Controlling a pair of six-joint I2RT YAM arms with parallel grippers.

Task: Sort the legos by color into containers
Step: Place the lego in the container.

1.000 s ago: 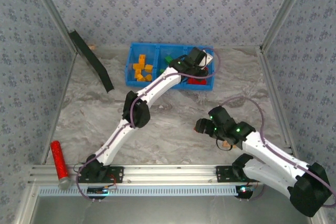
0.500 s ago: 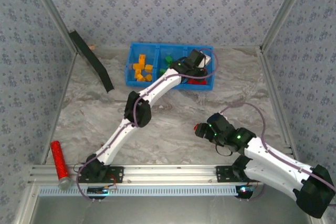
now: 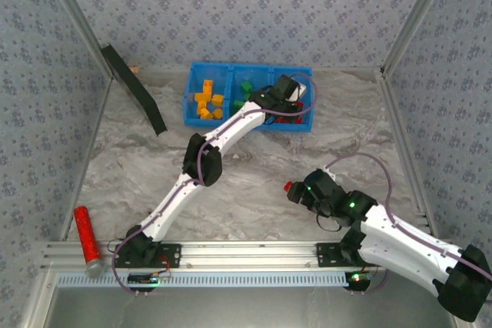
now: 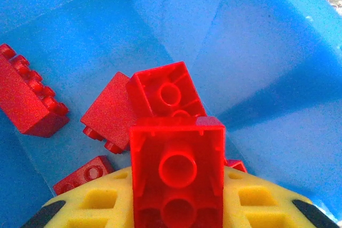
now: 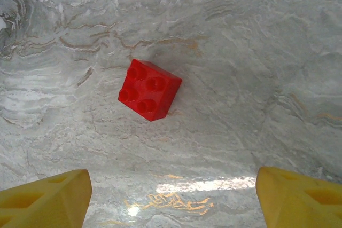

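Left end effector [image 4: 176, 209] is pinching a red brick [image 4: 177, 172] right over the right-hand compartment of the blue bin [image 4: 256, 52], with other red bricks [image 4: 112, 111] lying underneath. Right end effector [image 5: 172, 198] hangs spread wide above a lone red brick [image 5: 149, 90] on the desk [image 5: 256, 36].

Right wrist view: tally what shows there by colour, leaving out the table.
Red: 1, a lego
Yellow: 2, the fingers of the right tool
Total: 3
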